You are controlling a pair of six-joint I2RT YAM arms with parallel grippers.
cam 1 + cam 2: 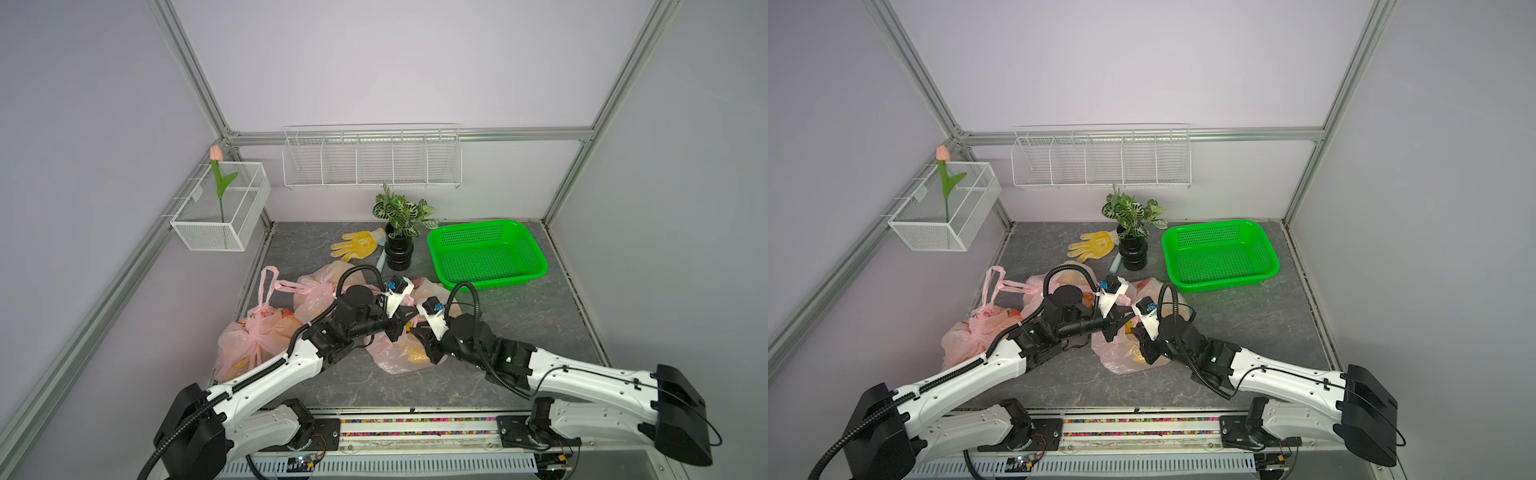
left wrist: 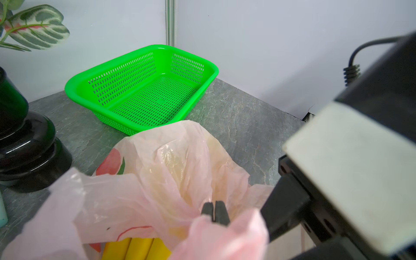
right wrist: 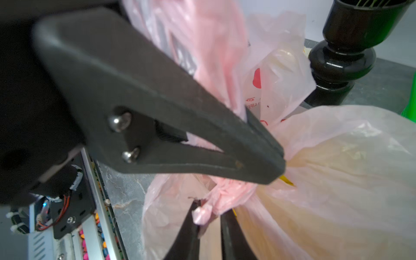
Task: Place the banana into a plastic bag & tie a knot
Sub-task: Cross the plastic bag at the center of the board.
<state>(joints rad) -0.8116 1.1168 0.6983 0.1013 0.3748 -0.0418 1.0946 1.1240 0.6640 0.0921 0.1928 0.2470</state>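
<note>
The pink plastic bag (image 1: pixel 395 357) lies at the table's middle, and the yellow banana (image 2: pixel 137 248) shows through its mouth. My left gripper (image 2: pixel 215 212) is shut on a bunched strip of the bag near the neck. In the right wrist view the left gripper (image 3: pixel 278 164) pinches the gathered pink film. My right gripper (image 3: pixel 210 216) sits just below it with its jaws parted. A twisted end of the bag's handle (image 3: pixel 202 213) lies between the right gripper's fingers (image 3: pixel 191 227), against one of them. In both top views the two grippers meet over the bag (image 1: pixel 1121 357).
Two other filled pink bags (image 1: pixel 257 336) (image 1: pixel 320 291) lie to the left. A black vase with a plant (image 1: pixel 399 249), a yellow glove (image 1: pixel 357 243) and a green basket (image 1: pixel 486 253) stand behind. Wire baskets hang on the walls.
</note>
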